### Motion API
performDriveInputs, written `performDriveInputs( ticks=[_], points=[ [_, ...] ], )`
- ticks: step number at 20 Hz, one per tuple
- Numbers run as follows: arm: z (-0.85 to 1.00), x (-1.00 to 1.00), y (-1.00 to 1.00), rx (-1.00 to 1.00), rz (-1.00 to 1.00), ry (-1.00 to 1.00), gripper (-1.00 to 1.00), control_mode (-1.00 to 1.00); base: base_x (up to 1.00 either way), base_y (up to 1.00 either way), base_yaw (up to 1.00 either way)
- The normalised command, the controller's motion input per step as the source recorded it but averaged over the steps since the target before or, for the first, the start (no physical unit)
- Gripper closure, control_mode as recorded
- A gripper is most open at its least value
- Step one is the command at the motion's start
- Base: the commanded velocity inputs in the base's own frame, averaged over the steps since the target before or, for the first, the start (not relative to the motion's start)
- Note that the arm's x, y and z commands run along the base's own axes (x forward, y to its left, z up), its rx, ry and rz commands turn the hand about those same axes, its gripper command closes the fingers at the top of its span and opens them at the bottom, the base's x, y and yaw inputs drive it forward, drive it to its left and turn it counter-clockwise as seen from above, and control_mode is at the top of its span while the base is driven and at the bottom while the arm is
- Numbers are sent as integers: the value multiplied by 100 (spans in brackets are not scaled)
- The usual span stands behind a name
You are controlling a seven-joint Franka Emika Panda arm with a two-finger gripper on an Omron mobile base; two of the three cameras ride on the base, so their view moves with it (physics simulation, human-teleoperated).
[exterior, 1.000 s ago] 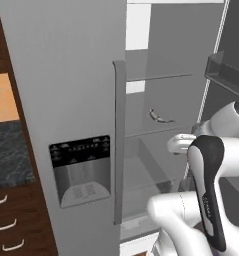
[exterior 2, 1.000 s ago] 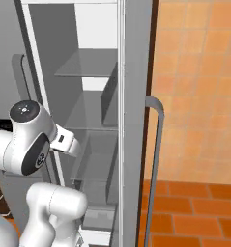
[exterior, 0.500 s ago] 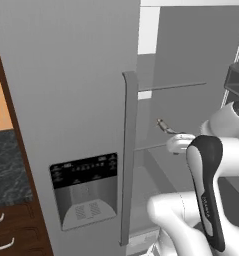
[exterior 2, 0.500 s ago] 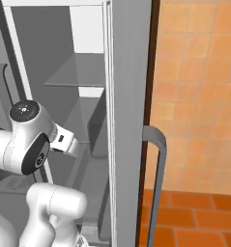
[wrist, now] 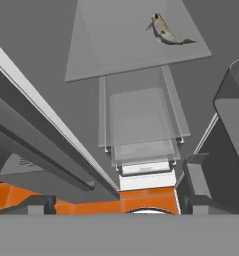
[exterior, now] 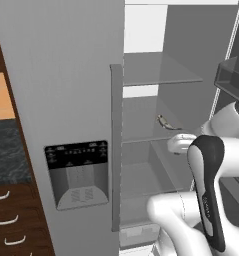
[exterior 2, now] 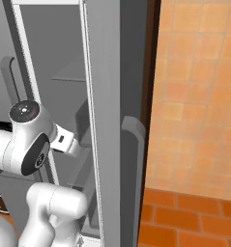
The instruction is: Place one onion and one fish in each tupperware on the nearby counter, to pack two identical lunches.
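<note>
A small silver-brown fish (wrist: 166, 31) lies on a glass shelf (wrist: 116, 50) inside the open fridge. It shows too as the fish (exterior: 166, 121) on the middle shelf in the left base view. My gripper (wrist: 118, 205) is open, its dark fingertips (wrist: 38, 202) spread wide and empty, well short of the fish and looking down over the shelves and drawers. The black marbled counter (exterior: 6, 155) shows at the far left over brown drawers. The onion and the tupperware are out of view.
The closed fridge door with its dispenser panel (exterior: 78, 172) and vertical handle (exterior: 116, 150) stands left of the opening. The open door's edge (exterior 2: 105, 120) and handle (exterior 2: 136, 159) stand right of the arm. An orange tiled wall (exterior 2: 194, 96) lies beyond. Door bins (exterior: 233, 80) hang at right.
The whole picture has shifted in both base views, so the base has moved; the fridge interior looks no nearer and about as much of the orange wall shows as before. The gripper stays open.
</note>
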Motion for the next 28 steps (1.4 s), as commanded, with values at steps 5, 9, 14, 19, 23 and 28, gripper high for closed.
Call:
performDriveInputs(
  ticks=[5,9,14,19,23,28],
  points=[
    [0,0,0,0,0,0,-100,100,16,-3,0],
    [-1,32,0,-9,0,-7,-100,-100,0,0,0],
    [-17,64,-20,-19,0,-12,-100,-100,0,0,0],
    [-26,28,-22,-20,0,3,-100,-100,0,0,0],
    [-6,34,-17,-3,0,6,-100,-100,0,0,0],
    [0,78,-25,0,0,8,-100,-100,0,0,0]
  ],
)
